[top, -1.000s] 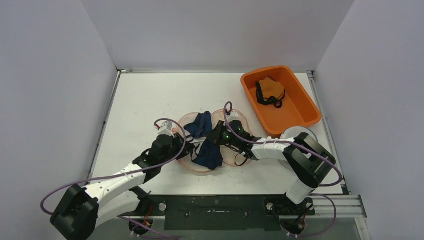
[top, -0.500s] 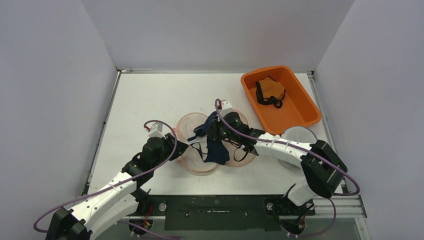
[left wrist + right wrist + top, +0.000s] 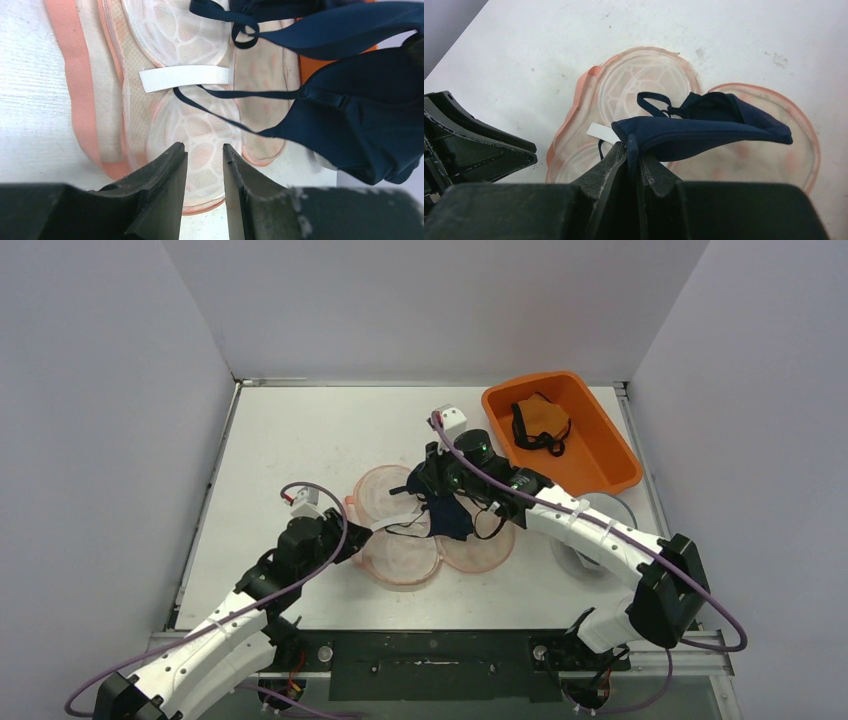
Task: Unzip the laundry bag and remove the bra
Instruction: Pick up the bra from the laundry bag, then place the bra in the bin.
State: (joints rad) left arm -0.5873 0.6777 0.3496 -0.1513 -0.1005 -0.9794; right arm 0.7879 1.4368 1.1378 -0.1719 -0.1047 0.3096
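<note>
Navy bra (image 3: 450, 518) lifted higher off laundry bag (image 3: 400, 558), folded, straps dangling

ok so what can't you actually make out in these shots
- Zip on the bag: too small in the top view, and neither wrist view shows it clearly.
- Bra: cut off by the top and right edges in the left wrist view.
- Item in the orange bin: top view only, too small to name.
- Round grey object: top view, largely hidden under the right arm.
</note>
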